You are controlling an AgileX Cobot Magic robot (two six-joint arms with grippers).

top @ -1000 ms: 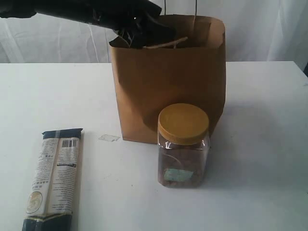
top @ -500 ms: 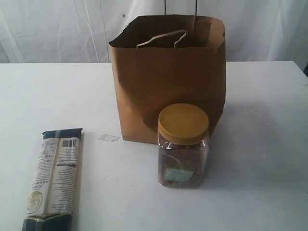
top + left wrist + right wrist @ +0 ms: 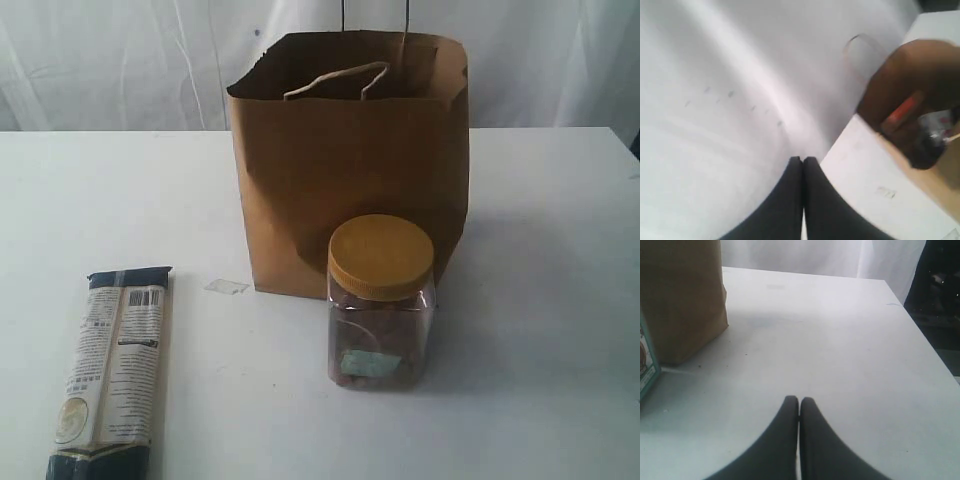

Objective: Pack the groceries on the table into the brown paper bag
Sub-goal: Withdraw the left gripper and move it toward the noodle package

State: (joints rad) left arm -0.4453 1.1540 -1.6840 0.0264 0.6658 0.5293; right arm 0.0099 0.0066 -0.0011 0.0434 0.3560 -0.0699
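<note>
I am looking at the brown paper bag [image 3: 350, 180], which is standing upright and open-topped toward the far middle of the table [image 3: 540, 300]. One twisted handle is rising above its far rim and the other is drooping across the opening. The yellow-lidded clear jar [image 3: 381, 305] is standing upright just in front of the bag, toward its right side. Its lid is overlapping the bag's lower front from where I am watching, and I cannot tell whether the two are touching. The long dark-blue pasta packet [image 3: 112, 370] is lying flat at the near left, well apart from the bag, its length running near to far and its near end running off the edge of the exterior view. A small white wrapped piece [image 3: 227, 286] is lying on the tabletop just beside the bag's left bottom corner, between the bag and the packet's far end.

On the left wrist camera, the left gripper [image 3: 803, 160] is showing its two dark fingers pinched tight together, empty, pointing toward a white curtain [image 3: 730, 75]. That picture is blurring, and a brown shape [image 3: 910, 90] off to one side is too smeared for me to name. On the right wrist camera, the right gripper [image 3: 799, 400] is likewise showing its fingers pressed together and empty, hovering over bare tabletop on the right side of the bag.
</note>
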